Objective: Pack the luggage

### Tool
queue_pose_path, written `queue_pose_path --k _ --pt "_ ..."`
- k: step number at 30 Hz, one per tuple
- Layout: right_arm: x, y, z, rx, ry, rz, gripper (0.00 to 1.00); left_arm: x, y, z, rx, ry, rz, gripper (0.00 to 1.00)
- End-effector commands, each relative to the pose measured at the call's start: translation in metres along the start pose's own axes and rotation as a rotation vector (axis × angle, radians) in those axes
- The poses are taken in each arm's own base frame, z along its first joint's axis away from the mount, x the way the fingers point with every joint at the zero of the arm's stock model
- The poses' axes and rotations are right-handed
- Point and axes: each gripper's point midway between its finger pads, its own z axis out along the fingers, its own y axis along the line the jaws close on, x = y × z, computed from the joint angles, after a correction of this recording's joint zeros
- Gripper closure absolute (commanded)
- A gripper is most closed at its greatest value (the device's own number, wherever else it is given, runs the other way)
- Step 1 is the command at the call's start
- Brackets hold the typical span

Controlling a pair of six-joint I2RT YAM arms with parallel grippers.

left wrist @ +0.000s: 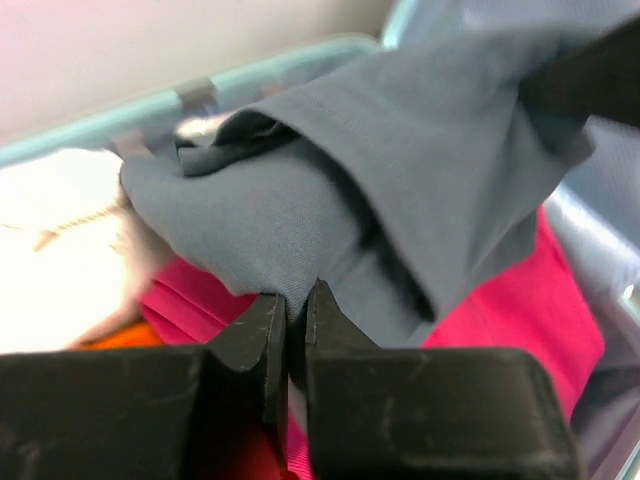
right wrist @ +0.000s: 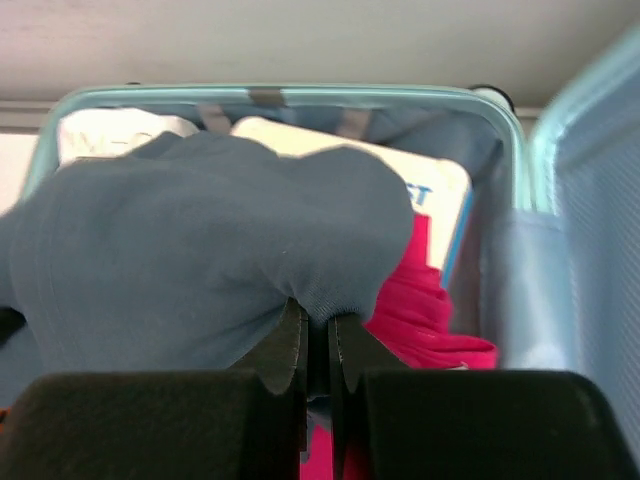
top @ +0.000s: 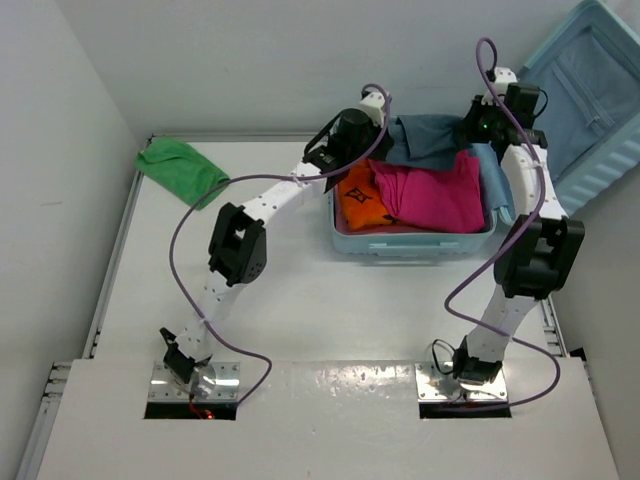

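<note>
The luggage (top: 410, 245), a pale blue hard-shell suitcase, lies open at the back of the table, its ribbed lid (top: 590, 100) leaning up at the right. Inside lie an orange garment (top: 362, 200) and a pink garment (top: 435, 195). A grey-blue garment (top: 430, 140) hangs over the far end, held from both sides. My left gripper (left wrist: 296, 300) is shut on one fold of this grey garment (left wrist: 400, 170). My right gripper (right wrist: 318, 320) is shut on another edge of the grey garment (right wrist: 200, 250), above the pink cloth (right wrist: 420, 300).
A green cloth (top: 182, 168) lies crumpled at the table's back left corner. A white flat item with blue lettering (right wrist: 420, 190) rests in the luggage under the grey garment. Walls close in on the left and behind.
</note>
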Motion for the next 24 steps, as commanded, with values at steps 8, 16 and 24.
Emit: queue_pose_path --k 8,16,24 --pt "0.041 -0.007 -0.024 -0.057 0.132 0.003 1.0 -0.047 0.034 -0.074 -0.042 0.0 -0.028 0.49" --pt "0.088 0.013 -0.051 -0.106 0.36 -0.022 0.26 -0.067 0.216 -0.187 -0.432 0.2 0.127 0.14" --pt "-0.017 0.034 -0.091 -0.061 0.11 -0.055 0.16 0.04 0.377 -0.256 -0.558 0.627 0.119 0.16"
